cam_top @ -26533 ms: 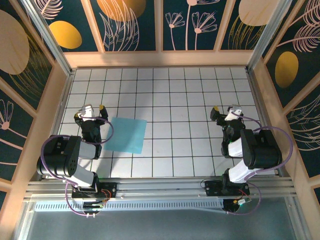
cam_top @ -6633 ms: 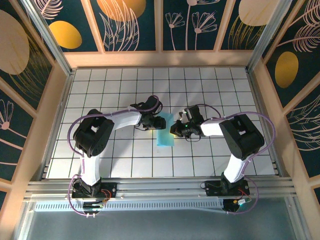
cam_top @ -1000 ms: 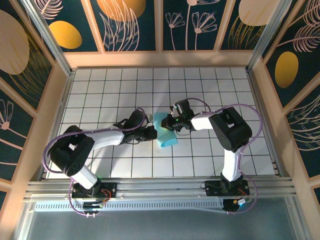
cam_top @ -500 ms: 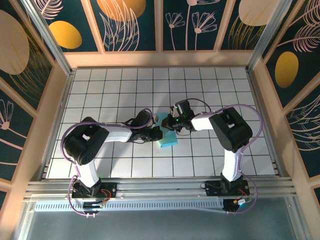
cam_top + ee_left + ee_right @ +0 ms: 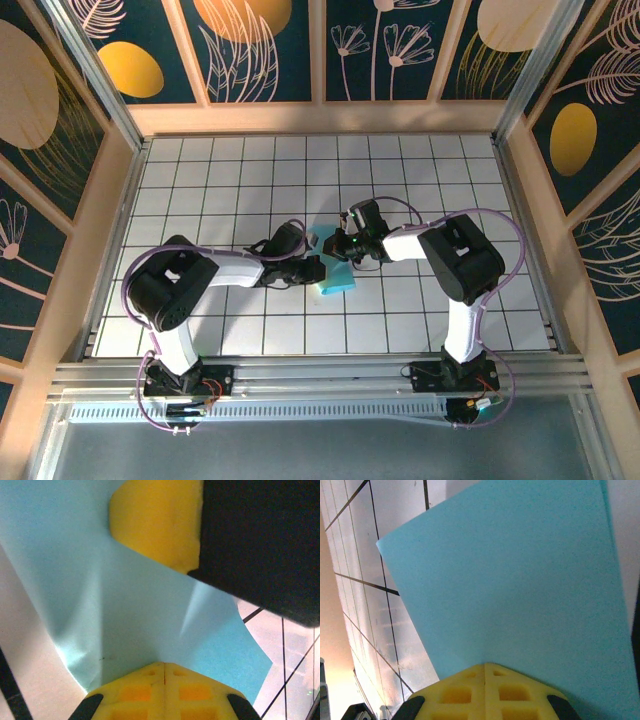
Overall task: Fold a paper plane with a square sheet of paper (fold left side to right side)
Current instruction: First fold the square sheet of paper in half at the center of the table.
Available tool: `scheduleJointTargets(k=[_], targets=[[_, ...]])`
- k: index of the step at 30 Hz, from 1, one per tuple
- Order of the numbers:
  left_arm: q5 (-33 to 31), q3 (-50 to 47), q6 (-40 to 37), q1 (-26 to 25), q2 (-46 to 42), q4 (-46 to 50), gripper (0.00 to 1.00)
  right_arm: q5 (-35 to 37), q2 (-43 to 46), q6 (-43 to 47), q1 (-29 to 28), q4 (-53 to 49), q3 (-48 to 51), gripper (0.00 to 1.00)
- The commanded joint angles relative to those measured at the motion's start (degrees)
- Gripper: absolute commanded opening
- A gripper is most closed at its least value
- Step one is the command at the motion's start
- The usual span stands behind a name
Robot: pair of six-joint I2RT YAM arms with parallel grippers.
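The square sheet of paper (image 5: pixel 338 276), folded narrow, is lying mid-surface (image 5: pixel 420 180), its long axis running far to near. The left hand (image 5: pixel 312 268) and right hand (image 5: pixel 340 246), fingers pressed together, are touching it from either side.

We see bright, even overhead light, soft shadows mid-tabletop (image 5: pixel 400 300), the paper (image 5: pixel 150 630) blurred, shaded in our left wrist view

- The sheet of paper (image 5: pixel 341 281), light cyan and folded into a narrow shape, lies near the middle of the white tiled table (image 5: pixel 430 170).
- The left gripper (image 5: pixel 314 268) reaches in low from the left and touches the sheet's left edge.
- The right gripper (image 5: pixel 339 245) comes from the right onto the sheet's far end, close to the left gripper.
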State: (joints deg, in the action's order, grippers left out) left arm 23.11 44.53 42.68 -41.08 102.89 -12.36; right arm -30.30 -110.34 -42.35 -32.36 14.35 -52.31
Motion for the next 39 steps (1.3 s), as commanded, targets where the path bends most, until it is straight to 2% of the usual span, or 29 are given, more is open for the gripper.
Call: scheduleJointTargets(k=[1, 21, 39], targets=[[0.98, -3.27, -2.62, -1.59, -1.32, 7.5, 0.0, 5.08, -1.98, 0.63, 0.54, -5.63, 1.71, 0.0], [2.73, -9.15, -1.08, -4.39, -4.38, 9.1, 0.0, 5.01, -2.44, 0.73, 0.54, -5.68, 1.65, 0.0], [2.01, -9.93, 3.08, -5.06, -12.8, 8.36, 0.0, 4.9, -2.24, 0.65, 0.37, -5.57, 1.6, 0.0]])
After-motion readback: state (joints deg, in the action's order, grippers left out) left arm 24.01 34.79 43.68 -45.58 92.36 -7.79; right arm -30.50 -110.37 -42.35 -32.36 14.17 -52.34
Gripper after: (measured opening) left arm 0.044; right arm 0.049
